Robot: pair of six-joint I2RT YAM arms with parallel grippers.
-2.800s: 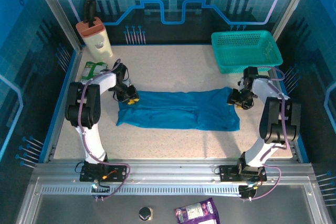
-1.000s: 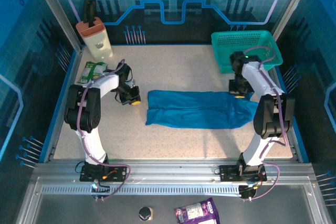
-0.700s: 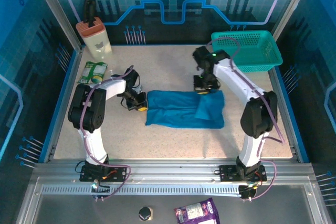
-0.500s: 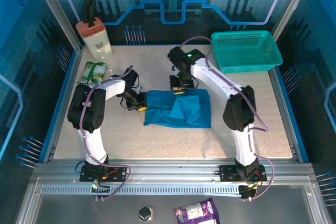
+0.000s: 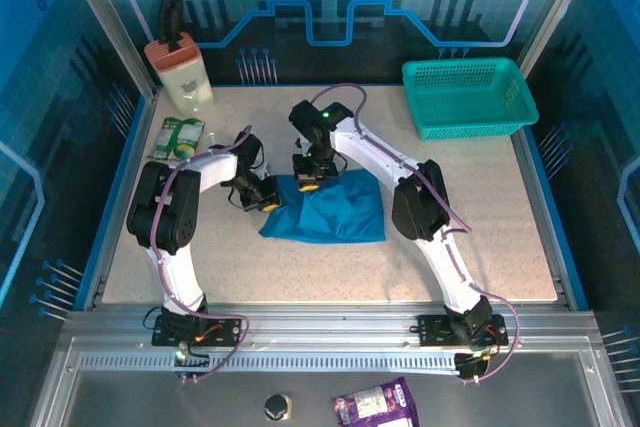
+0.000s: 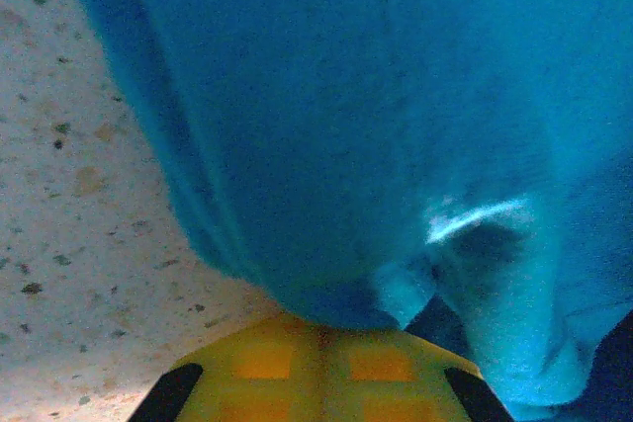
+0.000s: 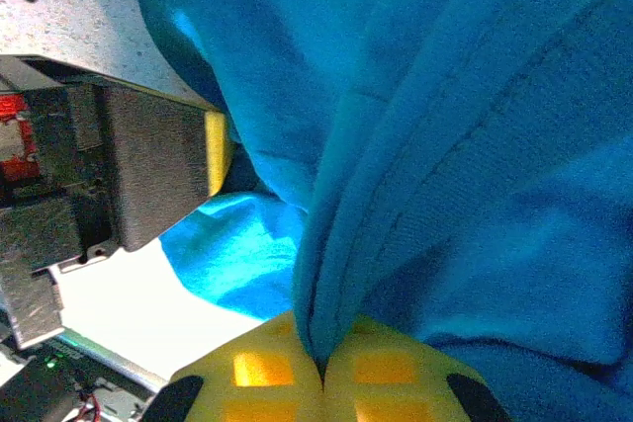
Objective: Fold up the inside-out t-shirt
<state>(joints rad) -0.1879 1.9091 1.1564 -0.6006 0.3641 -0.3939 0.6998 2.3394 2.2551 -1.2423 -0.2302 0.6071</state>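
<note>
The inside-out t-shirt (image 5: pixel 335 212) is a plain blue cloth lying doubled over at the middle of the table. My right gripper (image 5: pixel 307 183) hangs over its back left part, shut on a fold of the cloth. In the right wrist view the yellow fingers (image 7: pixel 396 373) pinch a thick seamed fold of the t-shirt (image 7: pixel 465 145). My left gripper (image 5: pixel 268 200) is shut at the shirt's left edge. In the left wrist view its fingertips (image 6: pixel 267 353) touch the blue cloth (image 6: pixel 346 126), with nothing seen pinched between them.
A teal mesh basket (image 5: pixel 468 97) stands at the back right. A beige container with a black handle (image 5: pixel 182 72) is at the back left, with a green packet (image 5: pixel 180 137) in front of it. The left gripper's grey body (image 7: pixel 138 165) is close beside my right fingers.
My right gripper has carried the shirt's right end leftward over the rest, so the cloth now lies folded to about half its length. My left gripper has moved in to the shirt's left edge.
</note>
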